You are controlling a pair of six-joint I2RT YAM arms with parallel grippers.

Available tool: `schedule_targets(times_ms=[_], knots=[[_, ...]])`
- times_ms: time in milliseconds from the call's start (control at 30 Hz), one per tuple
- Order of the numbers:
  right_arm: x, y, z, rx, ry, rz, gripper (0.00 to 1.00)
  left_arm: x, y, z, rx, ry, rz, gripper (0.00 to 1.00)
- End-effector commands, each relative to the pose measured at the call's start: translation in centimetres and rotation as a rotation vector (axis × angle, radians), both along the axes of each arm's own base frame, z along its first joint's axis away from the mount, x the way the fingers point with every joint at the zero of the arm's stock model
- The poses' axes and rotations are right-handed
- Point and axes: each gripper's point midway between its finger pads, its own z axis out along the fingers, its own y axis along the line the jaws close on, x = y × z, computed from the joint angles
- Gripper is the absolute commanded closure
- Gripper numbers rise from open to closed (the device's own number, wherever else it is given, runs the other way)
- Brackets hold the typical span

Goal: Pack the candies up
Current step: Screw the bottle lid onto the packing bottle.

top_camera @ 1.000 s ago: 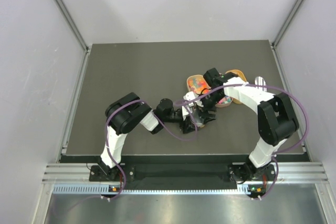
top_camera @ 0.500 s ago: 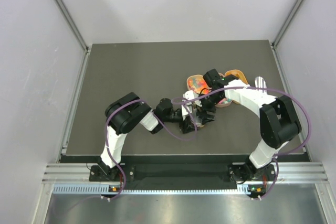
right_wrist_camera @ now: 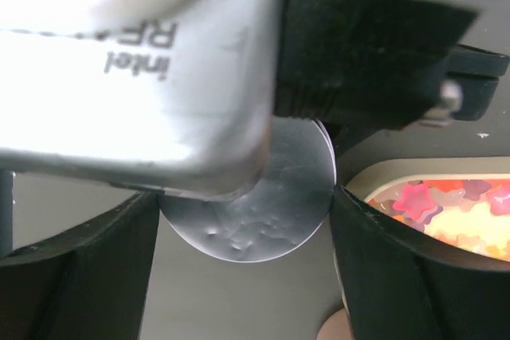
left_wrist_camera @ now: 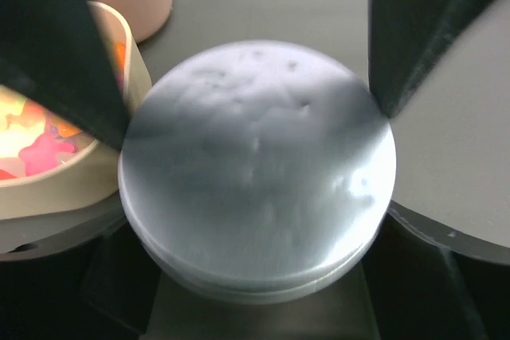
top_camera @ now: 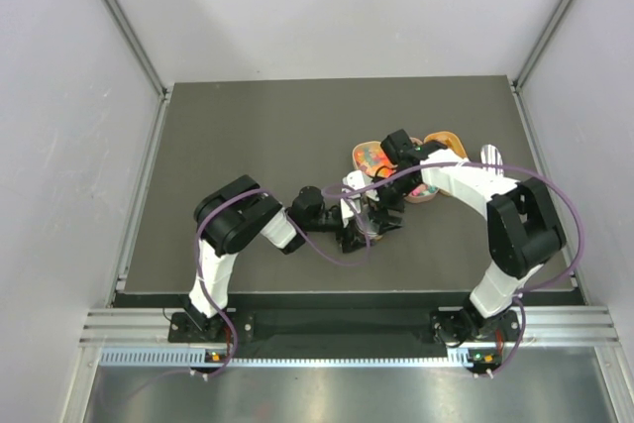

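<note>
Lid (left_wrist_camera: 255, 197) on a jar, mid-turn: left gripper (left_wrist_camera: 247, 117) has eased wider around it, hold uncertain; right gripper (right_wrist_camera: 247, 201) pinches its rim; candies (right_wrist_camera: 446, 201) sit uncovered in adjacent tray (left_wrist_camera: 72, 189).

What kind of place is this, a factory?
More likely a lab test bench than a factory: a left arm and right arm bolted to a metal rail, a dark table boxed in by white panels, and just little trays of candies.

Both arms bend inward, left tool (top_camera: 357, 233) and right tool (top_camera: 388, 217) meeting, jaws spread wide.
</note>
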Motion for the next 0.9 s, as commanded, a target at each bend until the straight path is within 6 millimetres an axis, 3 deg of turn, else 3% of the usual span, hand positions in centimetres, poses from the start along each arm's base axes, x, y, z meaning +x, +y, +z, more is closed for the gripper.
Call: schedule_targets(times_ms=[0, 200, 400, 533, 867], knots=[[-0.7, 1.5, -2.3, 0.036, 0.055, 0.08, 0.01, -1.4, 1.2, -2.7, 0.085, 0.044, 0.0, 0.01], [-0.4, 1.0, -2.3, 0.043, 0.079, 0.117, 0.0, -2.2, 2.1, -1.9, 0.046, 0.076, -0.029, 0.01], [0.4, 0.7, -0.9, 0.067, 0.05, 0.13, 0.0, -1.5, 3.2, -0.9, 0.061, 0.083, -0.022, 0.01], [0.0, 0.2, 0.2, 0.053, 0.053, 0.167, 0.0, -1.5, 3.5, 1.1, 0.07, 0.071, -0.03, 0.01], [2.8, 0.6, 2.7, 0.048, -0.054, 0.1, 0.0, -1.7, 5.4, 2.6, 0.203, 0.08, 0.004, 0.01]])
